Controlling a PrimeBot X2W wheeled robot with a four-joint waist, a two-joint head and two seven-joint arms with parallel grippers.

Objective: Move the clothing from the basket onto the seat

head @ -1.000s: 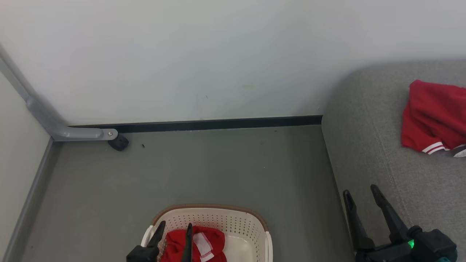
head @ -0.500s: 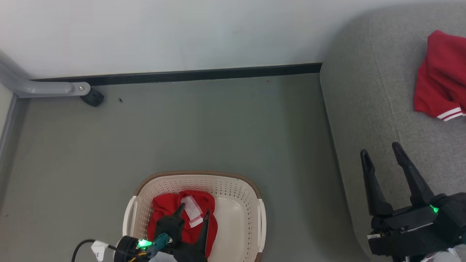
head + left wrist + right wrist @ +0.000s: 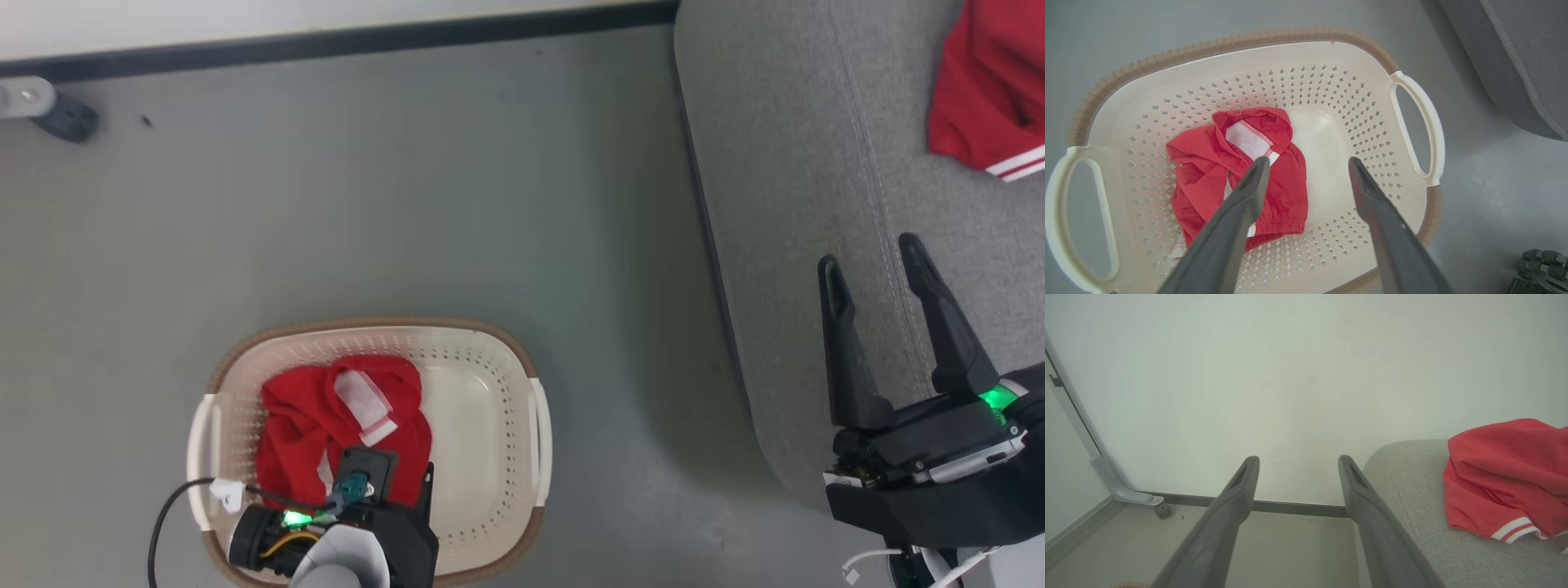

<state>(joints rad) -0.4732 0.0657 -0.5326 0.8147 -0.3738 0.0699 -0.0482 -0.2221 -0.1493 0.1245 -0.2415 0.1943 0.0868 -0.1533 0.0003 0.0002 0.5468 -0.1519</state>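
Note:
The cream basket [image 3: 367,325] stands on the floor and holds a crumpled red garment [image 3: 326,412] with a white label, lying in its left half. My left gripper [image 3: 1307,161] hangs open above the basket, pointing down. Its left finger is over the garment [image 3: 1208,171] and its right finger is over the bare basket floor. Nothing is between the fingers. Another red garment [image 3: 984,82] with white-striped trim lies on the grey seat [image 3: 775,204]. My right gripper [image 3: 869,255] is open and holds nothing, above the seat's left edge, well short of that garment [image 3: 1506,477].
Grey floor [image 3: 408,204] runs between the basket and the seat. A black baseboard [image 3: 326,41] lines the pale wall at the back. A grey bracket with a black foot [image 3: 65,121] sits at the back left. A black wheel with rollers stands right of the basket.
The head camera has tilted down, so the whole picture shifted. My left gripper has moved lower over the basket and now points down at the garment. The right gripper remains open.

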